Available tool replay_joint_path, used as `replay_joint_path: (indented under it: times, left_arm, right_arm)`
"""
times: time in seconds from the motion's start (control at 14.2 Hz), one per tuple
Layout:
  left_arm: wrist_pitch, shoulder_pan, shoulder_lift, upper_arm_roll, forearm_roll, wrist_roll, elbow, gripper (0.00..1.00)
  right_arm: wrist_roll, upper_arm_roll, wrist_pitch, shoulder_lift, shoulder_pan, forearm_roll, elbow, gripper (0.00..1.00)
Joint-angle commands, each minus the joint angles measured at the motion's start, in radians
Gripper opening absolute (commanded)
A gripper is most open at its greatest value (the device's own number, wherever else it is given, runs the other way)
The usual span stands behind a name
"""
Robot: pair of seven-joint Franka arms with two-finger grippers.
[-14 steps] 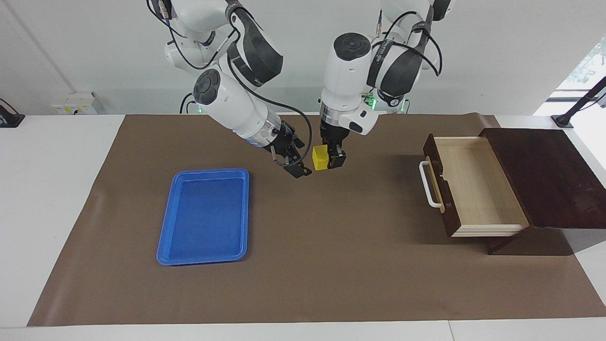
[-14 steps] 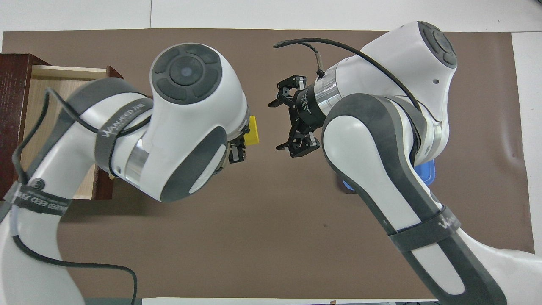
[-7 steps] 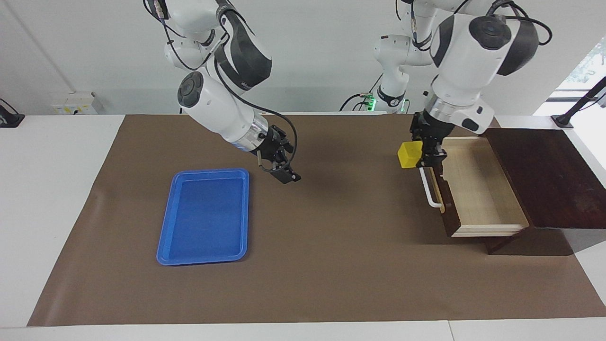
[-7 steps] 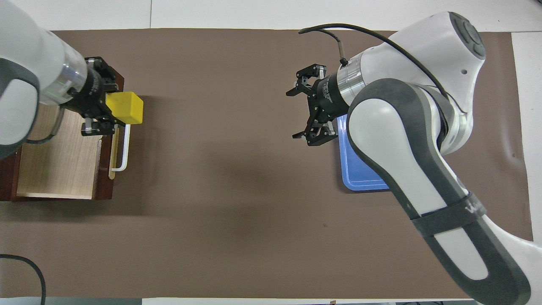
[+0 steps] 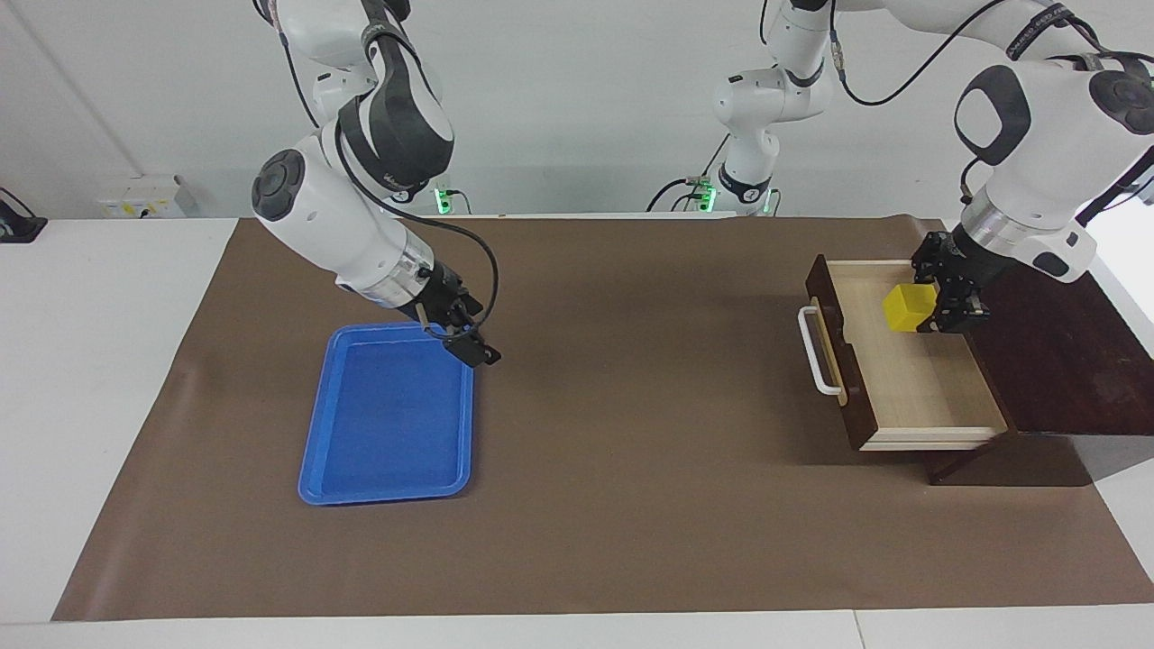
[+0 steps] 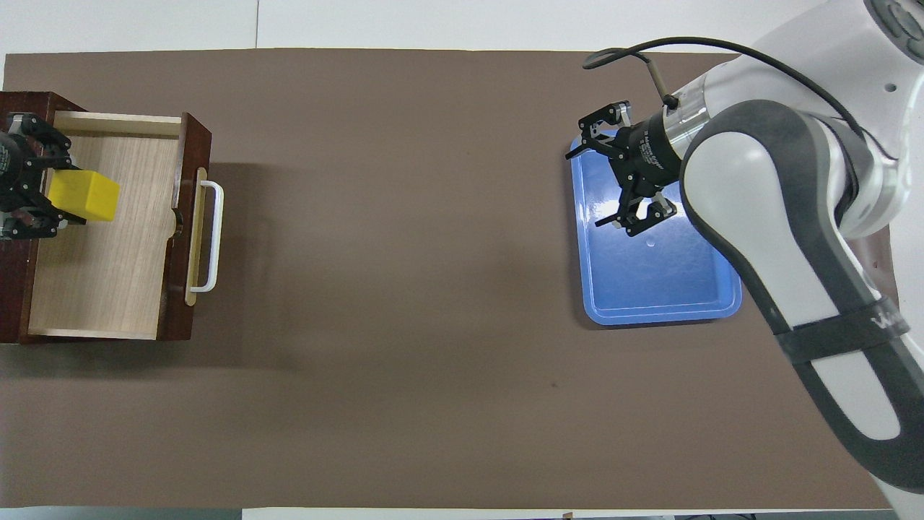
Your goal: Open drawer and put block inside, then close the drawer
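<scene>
The dark brown drawer (image 5: 911, 388) (image 6: 101, 289) stands pulled out of its cabinet (image 5: 1037, 333) at the left arm's end of the table, with its pale wooden floor bare and its white handle (image 5: 816, 351) (image 6: 209, 235) facing the table's middle. My left gripper (image 5: 927, 311) (image 6: 61, 195) hangs over the drawer's inner part near the cabinet, shut on the yellow block (image 5: 904, 306) (image 6: 86, 196). The block is in the air above the drawer floor. My right gripper (image 5: 469, 341) (image 6: 590, 182) is open and holds nothing, over a corner of the blue tray.
The blue tray (image 5: 388, 469) (image 6: 650, 296) lies on the brown mat toward the right arm's end of the table, with nothing in it. The mat (image 5: 631, 451) covers most of the white table.
My left arm has carried the block from the middle of the table, past the drawer handle, to over the drawer's inside. My right gripper has drawn back over the blue tray, still open.
</scene>
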Motion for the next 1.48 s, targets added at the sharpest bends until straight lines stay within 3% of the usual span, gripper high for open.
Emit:
replay_joint_path:
  times: [0.0, 0.49, 0.91, 1.06, 1.13, 1.27, 1.41]
  left_arm:
    - [0.137, 0.058, -0.097, -0.011, -0.001, 0.076, -0.219, 0.0]
    - [0.303, 0.078, -0.117, -0.013, 0.002, 0.037, -0.387, 0.0]
    - [0.409, 0.087, -0.115, -0.013, 0.002, -0.002, -0.454, 0.0]
    - [0.418, 0.084, -0.111, -0.011, 0.002, 0.001, -0.45, 0.8]
    - [0.412, 0.078, -0.103, -0.011, 0.003, -0.002, -0.433, 1.0]
    - [0.304, 0.052, -0.071, -0.016, 0.005, -0.009, -0.305, 1.0]
    - [0.157, -0.043, -0.002, -0.016, 0.008, -0.136, -0.127, 1.0]
  right_arm:
    - [-0.224, 0.01, -0.096, -0.034, -0.077, -0.074, -0.002, 1.0]
    - [-0.846, 0.012, -0.216, -0.131, -0.221, -0.281, -0.014, 1.0]
    - [-1.246, 0.013, -0.289, -0.295, -0.295, -0.403, -0.049, 1.0]
    - [-1.28, 0.019, -0.334, -0.344, -0.301, -0.441, -0.048, 1.0]
    - [-1.285, 0.024, -0.343, -0.356, -0.301, -0.456, -0.048, 1.0]
    - [-1.287, 0.025, -0.329, -0.356, -0.29, -0.472, -0.052, 1.0]
    - [-1.285, 0.025, -0.291, -0.356, -0.287, -0.472, -0.077, 1.0]
